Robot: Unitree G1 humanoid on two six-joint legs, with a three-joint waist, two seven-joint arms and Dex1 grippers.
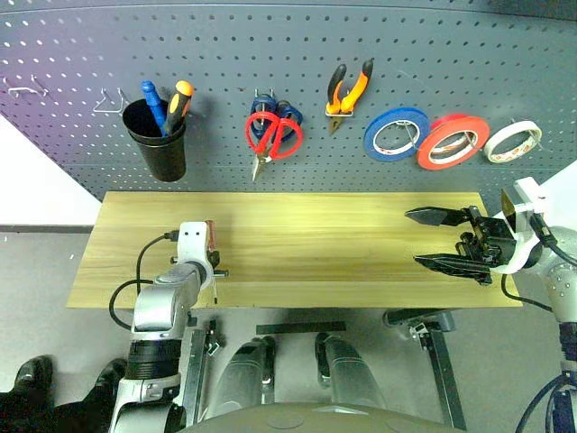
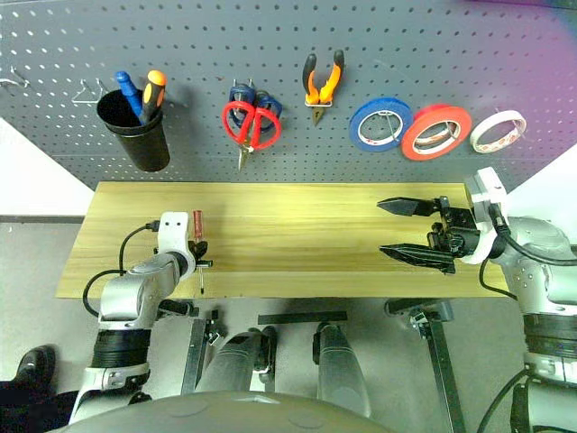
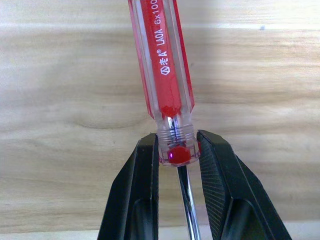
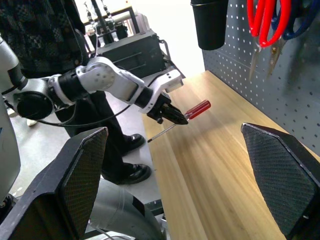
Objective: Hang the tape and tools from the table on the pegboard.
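The left gripper (image 3: 177, 155) is clamped on the red-handled screwdriver (image 3: 162, 70) at the collar where handle meets shaft, lifted off the table (image 1: 315, 244) (handle forward, likely for carrying to the pegboard (image 1: 270, 54)). The right gripper (image 1: 451, 239) waits wide open and empty, over the table's right end.

The screwdriver (image 3: 162, 75) handle bears white print reading "LAOA 6x100".
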